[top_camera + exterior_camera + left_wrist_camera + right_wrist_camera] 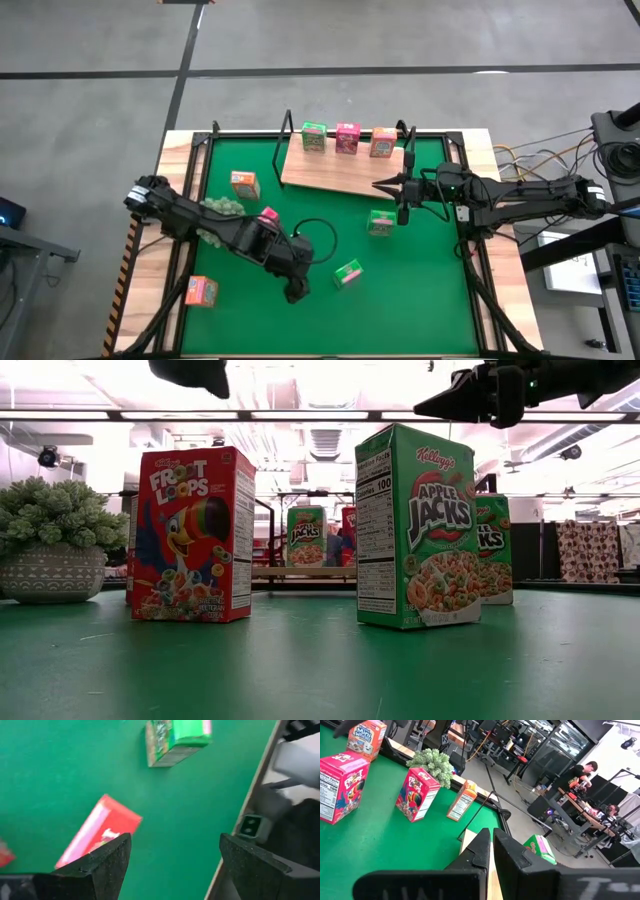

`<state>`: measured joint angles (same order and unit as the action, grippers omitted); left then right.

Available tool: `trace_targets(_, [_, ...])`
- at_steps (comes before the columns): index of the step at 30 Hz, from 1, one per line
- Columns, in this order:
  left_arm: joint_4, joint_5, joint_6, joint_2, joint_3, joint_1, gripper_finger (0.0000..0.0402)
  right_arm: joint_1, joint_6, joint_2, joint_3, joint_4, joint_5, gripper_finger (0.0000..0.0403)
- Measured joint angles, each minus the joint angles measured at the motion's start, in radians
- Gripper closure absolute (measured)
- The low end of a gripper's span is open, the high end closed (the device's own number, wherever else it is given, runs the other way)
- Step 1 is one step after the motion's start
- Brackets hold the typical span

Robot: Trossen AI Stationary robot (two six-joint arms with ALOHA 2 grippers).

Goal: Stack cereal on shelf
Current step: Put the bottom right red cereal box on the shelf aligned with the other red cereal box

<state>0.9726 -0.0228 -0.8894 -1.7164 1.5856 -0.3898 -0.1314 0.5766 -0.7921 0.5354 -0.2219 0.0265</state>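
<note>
The left arm starts at the table's left side in the high view and runs diagonally down toward the lower centre, its wrist bent downward. The left gripper (294, 292) sits there with its 2 fingers (107, 862) spread wide and nothing between them. The right arm reaches in from the right edge, stretched nearly level toward the centre. The right gripper (380, 184) has its 2 fingers (485, 847) pressed together, empty.

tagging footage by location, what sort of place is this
Probably a robotics lab or workshop: a green table mat with bundled cables beside it, people at cluttered workbenches behind, and exposed ceiling ducts.
</note>
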Motion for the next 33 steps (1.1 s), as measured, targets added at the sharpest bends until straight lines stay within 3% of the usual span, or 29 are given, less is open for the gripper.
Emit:
trace_targets(10, [0.093,-0.074,0.041,0.000,-0.001,0.000,0.0107,0.000,0.000,0.000,0.000,0.000,0.000,0.0390])
trace_targets(24, [0.162,-0.152,0.364,0.000,-0.012,-0.008,0.0093,0.000,-0.013,0.000,0.000,0.000,0.000,0.0390])
trace_targets(33, [0.107,-0.153,0.366,0.000,-0.101,-0.008,0.0101,0.000,-0.027,0.000,0.000,0.008,0.000,0.0390])
